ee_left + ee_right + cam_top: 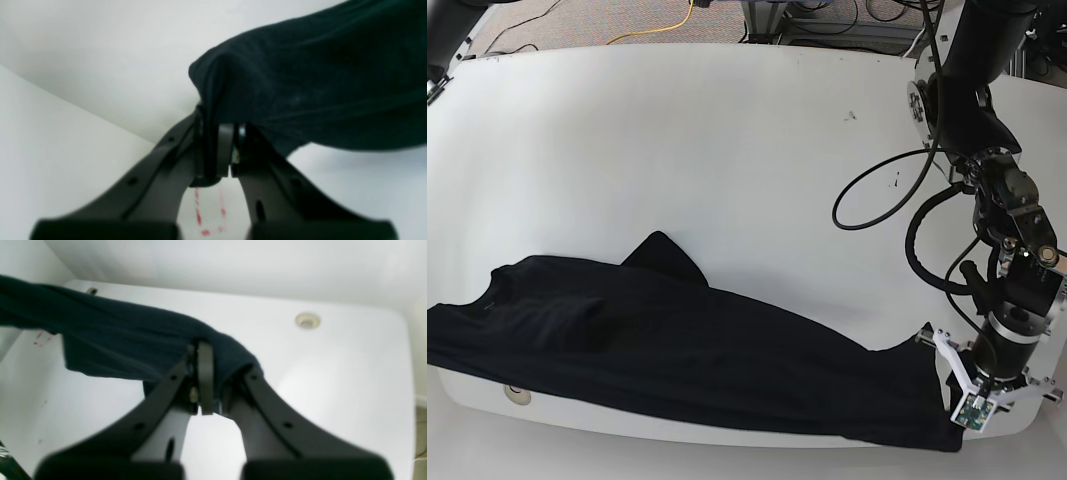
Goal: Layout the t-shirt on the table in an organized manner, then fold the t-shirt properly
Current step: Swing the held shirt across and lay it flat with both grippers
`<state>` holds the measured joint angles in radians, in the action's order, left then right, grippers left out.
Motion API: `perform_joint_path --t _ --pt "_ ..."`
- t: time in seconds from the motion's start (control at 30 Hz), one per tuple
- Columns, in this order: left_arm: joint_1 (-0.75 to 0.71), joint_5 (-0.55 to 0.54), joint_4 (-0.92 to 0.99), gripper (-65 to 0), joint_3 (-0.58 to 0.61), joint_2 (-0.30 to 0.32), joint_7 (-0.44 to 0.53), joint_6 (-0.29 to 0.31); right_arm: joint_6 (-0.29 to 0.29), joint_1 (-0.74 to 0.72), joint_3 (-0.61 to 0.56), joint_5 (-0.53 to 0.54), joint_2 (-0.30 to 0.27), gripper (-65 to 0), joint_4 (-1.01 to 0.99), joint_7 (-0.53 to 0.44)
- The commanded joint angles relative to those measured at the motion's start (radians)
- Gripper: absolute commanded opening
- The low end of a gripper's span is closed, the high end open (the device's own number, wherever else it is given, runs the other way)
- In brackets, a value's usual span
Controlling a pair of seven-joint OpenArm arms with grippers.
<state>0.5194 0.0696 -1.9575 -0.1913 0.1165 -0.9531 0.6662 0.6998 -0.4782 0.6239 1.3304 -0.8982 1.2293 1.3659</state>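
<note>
T-shirt (677, 360): black, stretched in a long band along the near edge of the table (727, 150), from the far left to the near right corner in the base view.
Collar end: lies at the left, with 1 sleeve poking up toward the far side near the middle-left.
Hem end: bunched at the near right, where the left gripper (218, 151) pinches it.
Left gripper: clenched on a fold of the t-shirt; cloth drapes over and past the fingertips.
Right gripper (208, 390): clenched on another bunch of the same cloth, seen only in its wrist view; the arm itself is partly visible in the base view.
Cloth state: lifted and taut between the 2 grips in the wrist views, wrinkled, partly hanging over the near edge.
Red tape (208, 213): a few marks show on the table below the left gripper.
Done so far: garment is grasped at 2 points and roughly spread lengthwise.
Left to do: by my judgement, flat layout is unfinished and no fold has been made.
</note>
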Motion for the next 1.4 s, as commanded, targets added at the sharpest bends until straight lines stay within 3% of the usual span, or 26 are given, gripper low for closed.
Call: perform_joint_path --t 0.0,0.3,0.57,0.87,0.97,1.13,1.37 --pt "-0.028 0.034 -0.016 -65.0 -0.007 0.010 -0.002 -0.020 -0.002 0.075 0.061 0.014 0.004 -65.0 0.014 -0.033" --pt "-0.236 0.032 -0.030 -65.0 -0.055 0.010 -0.002 -0.013 -0.002 0.378 0.212 0.057 0.115 -65.0 0.099 -0.033" --pt "-0.371 0.032 -0.030 -65.0 -0.095 0.012 -0.004 -0.013 -0.002 0.530 0.244 0.059 0.190 -65.0 0.132 -0.032" --pt "-0.503 0.032 -0.035 -65.0 -0.173 0.018 -0.004 -0.010 -0.002 0.683 0.244 0.099 0.201 -65.0 0.132 -0.030" --pt "-0.546 0.034 -0.035 -65.0 -0.221 0.019 -0.004 0.032 -0.002 0.766 0.244 0.142 0.201 -65.0 0.132 -0.030" --pt "-0.617 0.037 -0.035 -65.0 -0.271 0.019 -0.004 0.032 -0.002 0.866 0.244 0.153 0.202 -65.0 0.132 -0.030" --pt "-0.689 0.037 -0.030 -65.0 -0.322 0.015 0.001 0.032 -0.002 0.915 0.236 0.153 0.251 -65.0 0.132 -0.030"
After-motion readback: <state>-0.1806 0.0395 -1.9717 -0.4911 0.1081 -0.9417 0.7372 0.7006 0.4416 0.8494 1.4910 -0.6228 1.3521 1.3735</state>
